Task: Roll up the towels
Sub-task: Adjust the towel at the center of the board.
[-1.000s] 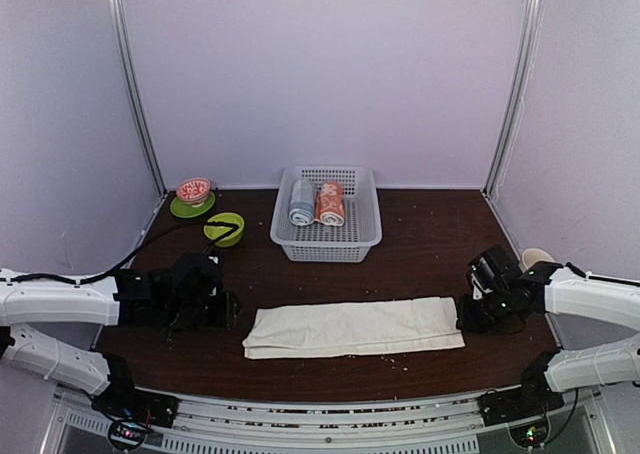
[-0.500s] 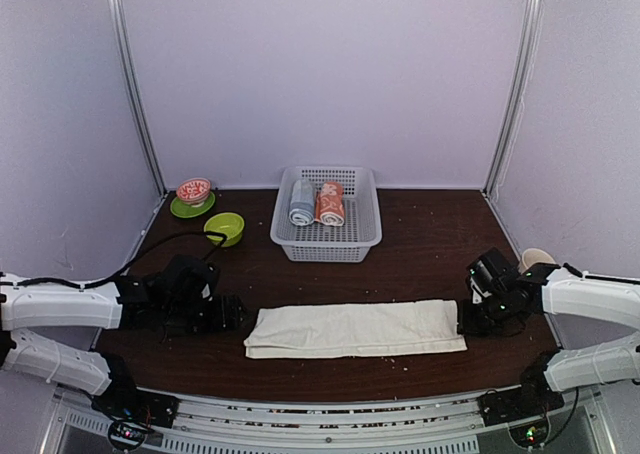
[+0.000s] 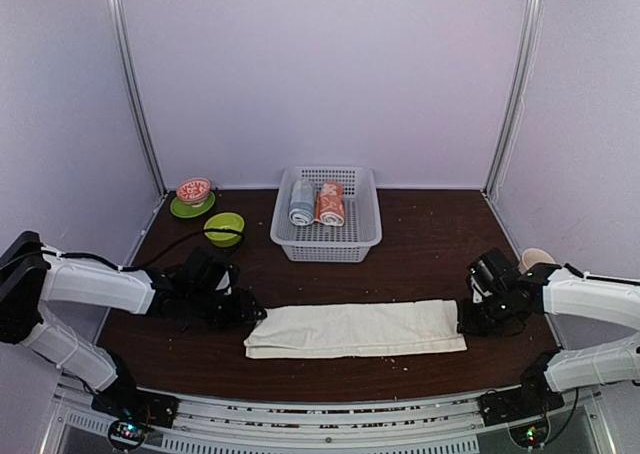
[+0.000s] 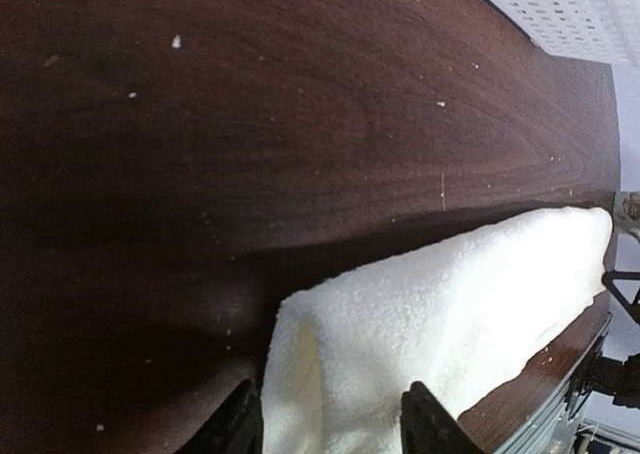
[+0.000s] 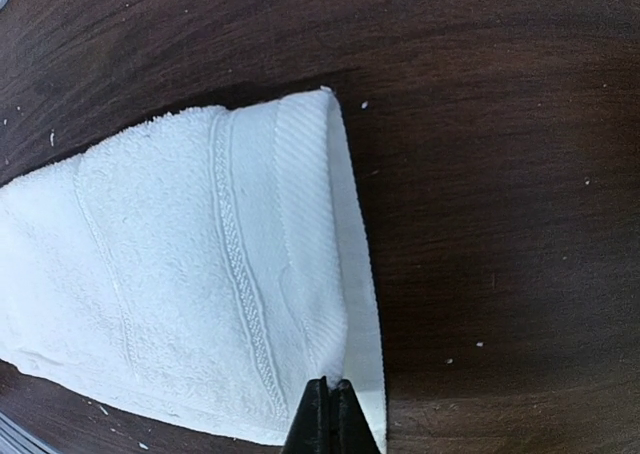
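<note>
Desk (image 3: 425,239) carried the cream towel (image 3: 355,329), folded into a long strip that stretched between the two sets of fingers. The left fingers (image 4: 236,429) stood spread and released, astride the strip's left end, with the cloth bulging up between them. The right fingers (image 5: 318,421) were clenched on the hemmed edge of the strip's right end. The salmon towel (image 3: 330,204) sat rolled in the white basket (image 3: 362,242), well beyond both sets of fingers and just beside a grey-blue roll (image 3: 301,202).
</note>
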`<control>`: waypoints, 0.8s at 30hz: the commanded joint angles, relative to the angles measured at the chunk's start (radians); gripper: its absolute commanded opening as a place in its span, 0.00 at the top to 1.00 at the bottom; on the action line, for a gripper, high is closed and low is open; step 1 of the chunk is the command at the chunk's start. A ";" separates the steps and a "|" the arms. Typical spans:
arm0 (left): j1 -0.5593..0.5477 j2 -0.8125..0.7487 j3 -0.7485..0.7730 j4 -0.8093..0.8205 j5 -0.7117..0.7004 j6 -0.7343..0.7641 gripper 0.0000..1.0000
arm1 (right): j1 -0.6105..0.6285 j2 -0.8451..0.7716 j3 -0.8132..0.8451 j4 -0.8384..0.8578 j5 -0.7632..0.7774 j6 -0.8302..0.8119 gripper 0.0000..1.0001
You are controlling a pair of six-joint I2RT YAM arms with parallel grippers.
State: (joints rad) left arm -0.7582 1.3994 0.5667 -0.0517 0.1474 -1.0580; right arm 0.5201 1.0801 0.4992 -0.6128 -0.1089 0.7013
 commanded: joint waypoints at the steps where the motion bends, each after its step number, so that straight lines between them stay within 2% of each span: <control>1: 0.008 0.060 0.049 0.075 0.055 0.031 0.55 | -0.007 -0.023 -0.001 0.000 0.009 -0.010 1.00; 3: 0.007 0.081 0.061 0.078 0.062 0.039 0.65 | -0.006 -0.026 0.000 -0.002 0.011 -0.011 1.00; 7: 0.007 0.068 0.084 0.039 0.027 0.071 1.00 | -0.006 -0.028 -0.001 -0.002 0.014 -0.013 1.00; 13: -0.003 -0.048 0.222 -0.272 -0.215 0.225 1.00 | -0.006 -0.026 0.001 -0.008 0.025 -0.019 1.00; 17: -0.013 -0.042 0.290 -0.402 -0.318 0.313 1.00 | -0.006 -0.022 0.007 -0.011 0.032 -0.025 1.00; 20: -0.056 0.007 0.340 -0.467 -0.372 0.359 0.93 | -0.006 -0.022 0.010 -0.015 0.040 -0.029 1.00; 24: -0.158 0.100 0.423 -0.523 -0.414 0.396 0.79 | -0.006 -0.014 0.006 -0.012 0.042 -0.032 1.00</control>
State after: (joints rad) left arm -0.8345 1.4178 0.9173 -0.4492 -0.1604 -0.7444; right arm 0.5194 1.0668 0.4995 -0.6113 -0.1032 0.6811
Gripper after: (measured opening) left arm 0.145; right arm 0.013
